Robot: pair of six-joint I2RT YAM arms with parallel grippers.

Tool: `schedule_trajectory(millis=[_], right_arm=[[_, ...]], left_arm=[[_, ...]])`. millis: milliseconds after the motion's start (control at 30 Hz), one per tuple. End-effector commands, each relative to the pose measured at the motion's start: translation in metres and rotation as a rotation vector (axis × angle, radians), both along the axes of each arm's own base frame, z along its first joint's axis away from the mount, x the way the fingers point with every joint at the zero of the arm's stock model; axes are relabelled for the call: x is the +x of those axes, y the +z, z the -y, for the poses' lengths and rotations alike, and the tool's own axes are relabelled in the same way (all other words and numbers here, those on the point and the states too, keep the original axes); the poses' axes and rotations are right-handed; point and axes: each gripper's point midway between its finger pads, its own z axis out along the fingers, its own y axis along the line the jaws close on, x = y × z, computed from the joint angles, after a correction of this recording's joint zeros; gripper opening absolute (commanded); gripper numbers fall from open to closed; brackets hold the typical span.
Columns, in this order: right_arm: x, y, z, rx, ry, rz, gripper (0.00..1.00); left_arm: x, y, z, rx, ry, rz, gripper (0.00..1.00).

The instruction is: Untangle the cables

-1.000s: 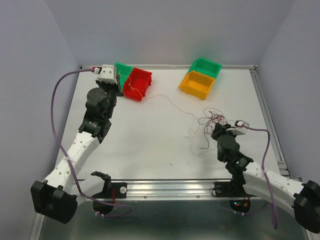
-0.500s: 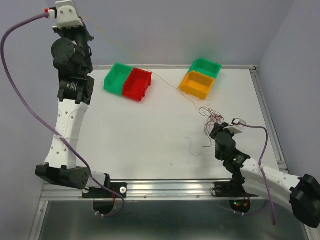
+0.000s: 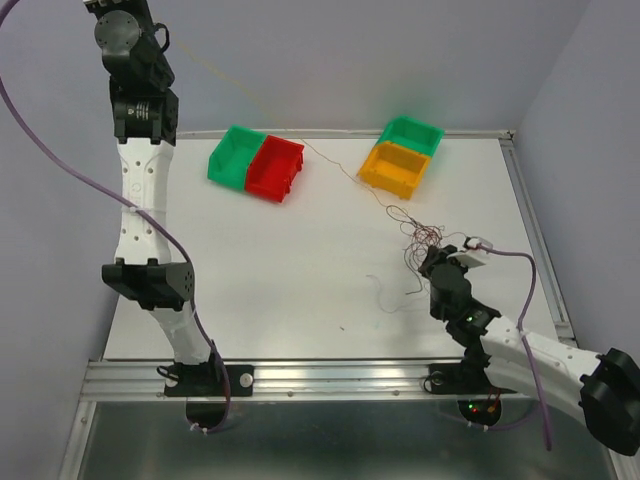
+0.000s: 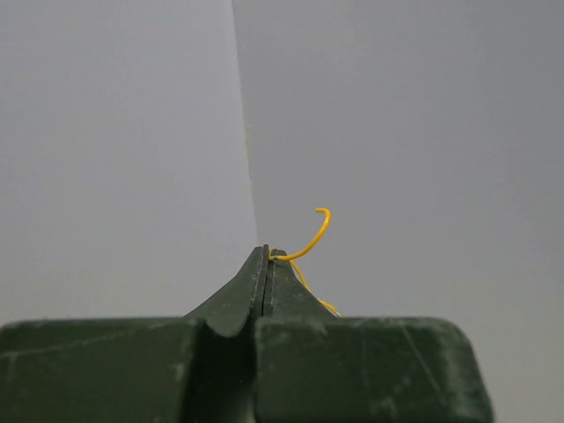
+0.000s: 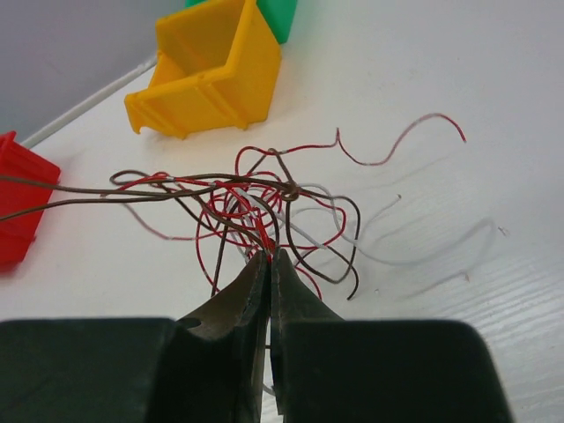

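Observation:
The cables are a small tangle [image 3: 424, 238] of dark red, brown and white curly strands on the right of the white table. In the right wrist view the tangle [image 5: 256, 198] lies just ahead of the fingers. My right gripper [image 3: 433, 262] [image 5: 270, 256] is shut on red strands at the tangle's near edge. My left gripper [image 3: 163, 38] [image 4: 268, 254] is raised high at the far left, shut on a thin yellow strand [image 4: 310, 242]. The yellow strand [image 3: 300, 142] stretches taut from the left gripper, over the bins, down to the tangle.
A green bin [image 3: 232, 157] and a red bin [image 3: 277, 168] stand at the back left. An orange bin [image 3: 395, 168] [image 5: 211, 66] and a second green bin [image 3: 413, 133] stand at the back right, near the tangle. A loose pale strand [image 3: 385, 295] lies left of the right gripper.
My left arm has swung up from the red bin to high at the far left, drawing the yellow strand taut. The tangle shifted slightly toward the bins. The right gripper stayed put.

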Motion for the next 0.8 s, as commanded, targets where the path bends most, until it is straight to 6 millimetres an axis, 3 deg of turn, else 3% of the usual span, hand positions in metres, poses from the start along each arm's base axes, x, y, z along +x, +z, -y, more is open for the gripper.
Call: schedule_trajectory(millis=[0,33,67,133,367,400,433,533,567,767], right_arm=[[-0.006,0.029,0.035,0.082,-0.222,0.086,0.01],[-0.009,0.034,0.042,0.134,-0.257,0.115,0.00],[-0.014,0.032,0.049,0.144,-0.286,0.123,0.00],[-0.024,0.030,0.062,0.181,-0.334,0.156,0.01],[-0.044,0.037,0.085,0.249,-0.365,0.232,0.01],[-0.044,0.039,0.083,0.244,-0.346,0.231,0.01],[-0.042,0.041,0.078,0.228,-0.309,0.220,0.00],[-0.037,0.047,0.065,0.239,-0.243,0.210,0.01],[-0.036,0.046,0.063,0.238,-0.236,0.204,0.00],[-0.023,0.040,0.051,0.174,-0.240,0.133,0.00]], left_arm=[[-0.023,0.010,-0.061,-0.056,0.124,0.035,0.00],[-0.024,0.010,-0.064,-0.054,0.116,0.041,0.00],[-0.014,-0.008,-0.066,-0.058,0.110,0.005,0.00],[-0.010,-0.020,-0.068,-0.053,0.108,-0.011,0.00],[0.008,-0.041,-0.081,-0.062,0.096,-0.059,0.00],[0.009,-0.042,-0.075,-0.050,0.063,-0.066,0.00],[0.017,-0.055,-0.068,-0.026,0.021,-0.105,0.00],[0.014,-0.050,-0.041,0.027,-0.126,-0.091,0.00],[0.021,-0.066,-0.030,0.048,-0.180,-0.126,0.00],[0.020,-0.070,-0.025,0.051,-0.205,-0.133,0.00]])
